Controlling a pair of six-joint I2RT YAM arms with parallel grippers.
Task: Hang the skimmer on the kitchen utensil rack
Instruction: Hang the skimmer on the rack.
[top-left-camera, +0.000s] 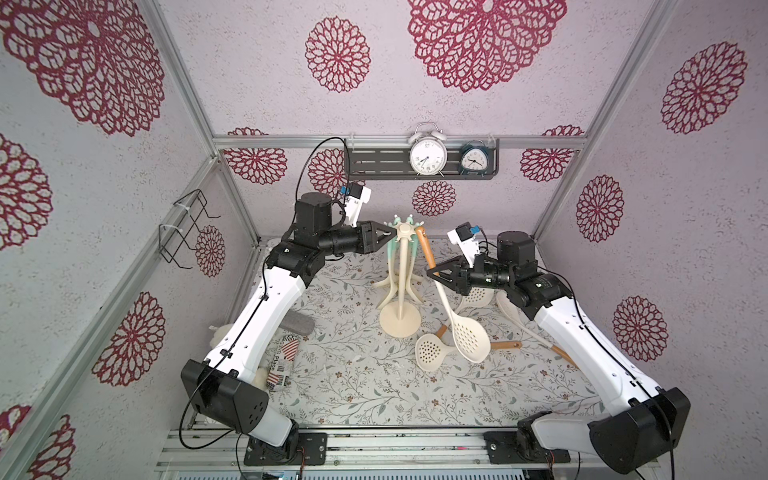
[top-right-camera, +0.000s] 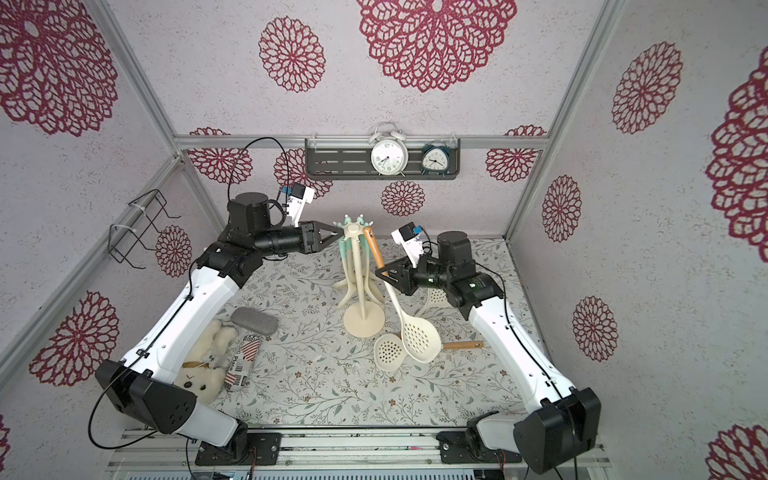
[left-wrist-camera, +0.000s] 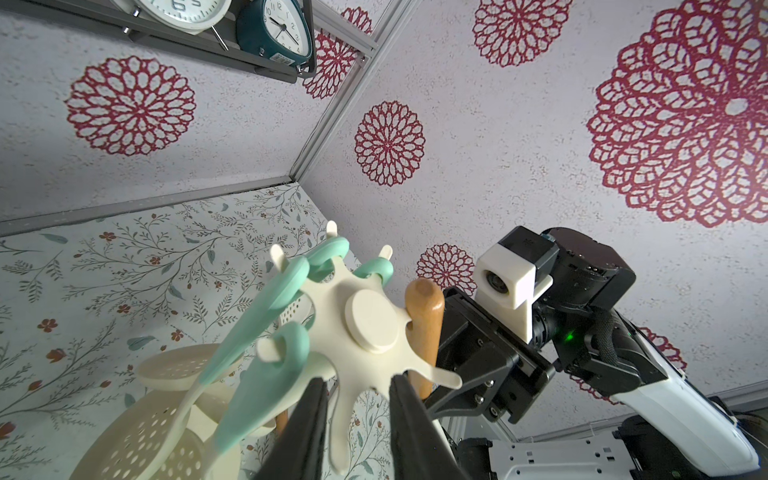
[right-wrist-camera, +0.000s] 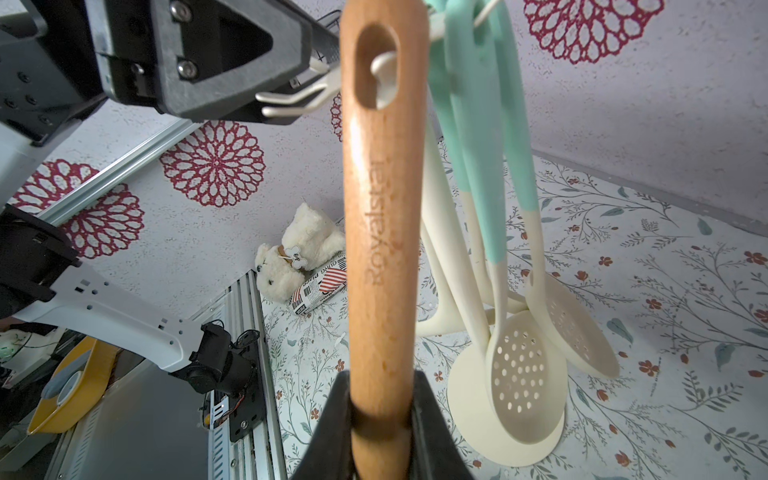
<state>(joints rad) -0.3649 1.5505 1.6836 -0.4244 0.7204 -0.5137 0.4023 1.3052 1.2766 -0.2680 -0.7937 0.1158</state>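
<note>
The kitchen utensil rack (top-left-camera: 400, 282) (top-right-camera: 363, 322) stands mid-mat, cream, with a star crown (left-wrist-camera: 370, 320). My left gripper (top-left-camera: 388, 235) (top-right-camera: 337, 235) (left-wrist-camera: 357, 380) is at the crown, its fingertips pinching the root of one hook arm. My right gripper (top-left-camera: 435, 277) (top-right-camera: 384, 276) (right-wrist-camera: 382, 399) is shut on the skimmer's wooden handle (right-wrist-camera: 380, 208). The skimmer (top-left-camera: 467, 336) (top-right-camera: 417, 336) hangs tilted, perforated cream head low over the mat, handle top (left-wrist-camera: 424, 307) against the crown. In the right wrist view a hook tip (right-wrist-camera: 380, 70) pokes through the handle's hole.
Mint-handled utensils (top-left-camera: 390, 253) hang on the rack. Another skimmer (top-left-camera: 430, 353), a wooden handle (top-left-camera: 505, 345) and more utensils (top-left-camera: 476, 295) lie on the mat under my right arm. A teddy bear (top-right-camera: 205, 361), a grey pad (top-right-camera: 253, 322) and a printed packet (top-right-camera: 243, 361) sit by my left arm.
</note>
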